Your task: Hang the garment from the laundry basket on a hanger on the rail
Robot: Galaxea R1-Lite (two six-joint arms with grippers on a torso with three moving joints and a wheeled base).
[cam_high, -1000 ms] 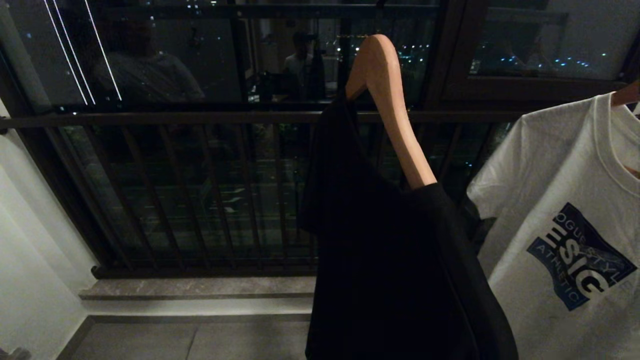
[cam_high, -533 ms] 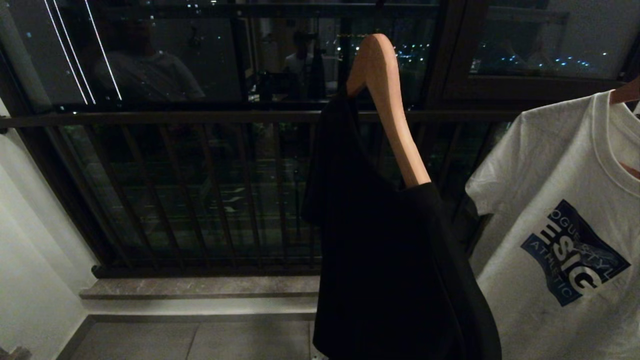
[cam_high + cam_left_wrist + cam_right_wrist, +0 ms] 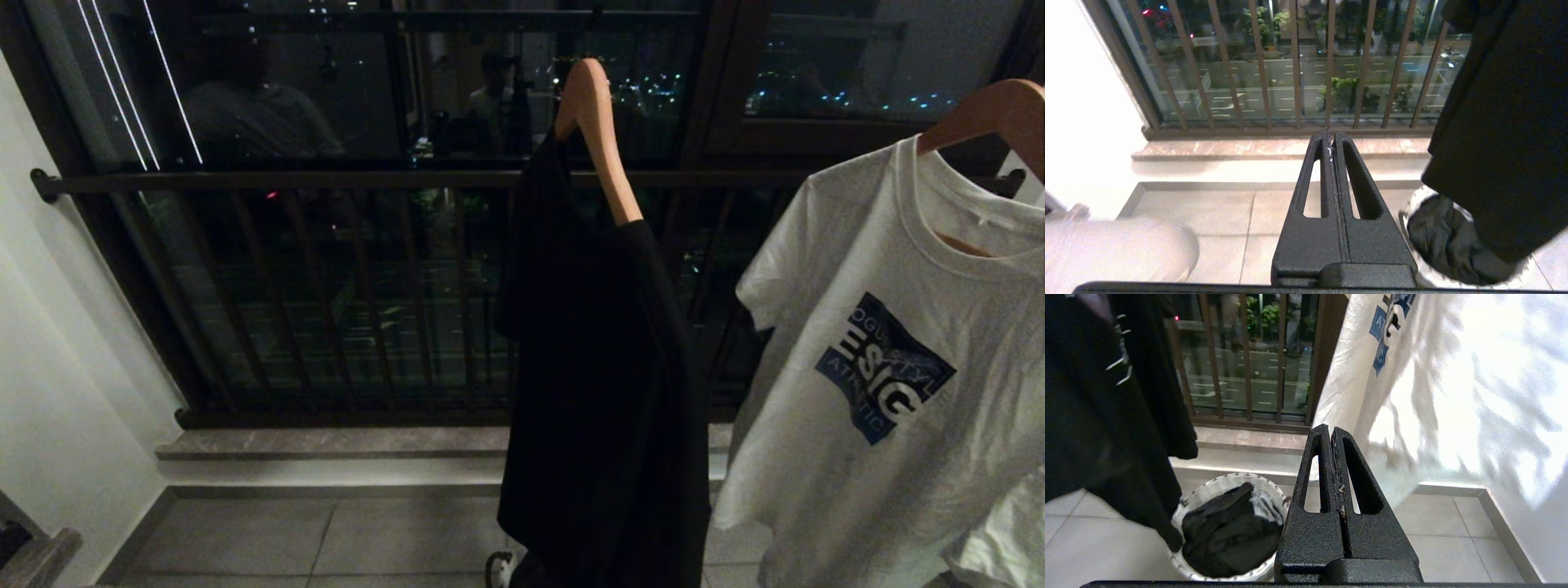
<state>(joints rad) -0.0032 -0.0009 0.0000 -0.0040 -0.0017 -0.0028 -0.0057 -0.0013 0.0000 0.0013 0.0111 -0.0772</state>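
The laundry basket point(image 3: 1216, 486) stands on the tiled floor with a dark crumpled garment point(image 3: 1224, 535) inside it; it also shows in the left wrist view as the basket point(image 3: 1410, 212) under a hanging hem. A black garment point(image 3: 596, 367) hangs on a wooden hanger point(image 3: 600, 139) in the middle of the head view. The rail is out of view above. My left gripper point(image 3: 1332, 136) is shut and empty, out over the floor left of the basket. My right gripper point(image 3: 1329, 430) is shut and empty too, to the basket's right. Neither arm shows in the head view.
A white T-shirt point(image 3: 882, 367) with a blue print hangs on a second wooden hanger point(image 3: 988, 110) at the right. A dark balustrade point(image 3: 326, 181) with vertical bars and a stone ledge point(image 3: 326, 445) run behind. A white wall point(image 3: 49, 367) closes the left side.
The whole head view has shifted: the hanging clothes look smaller and higher, and more floor and the white shirt's hanger show. The camera moved, not the things.
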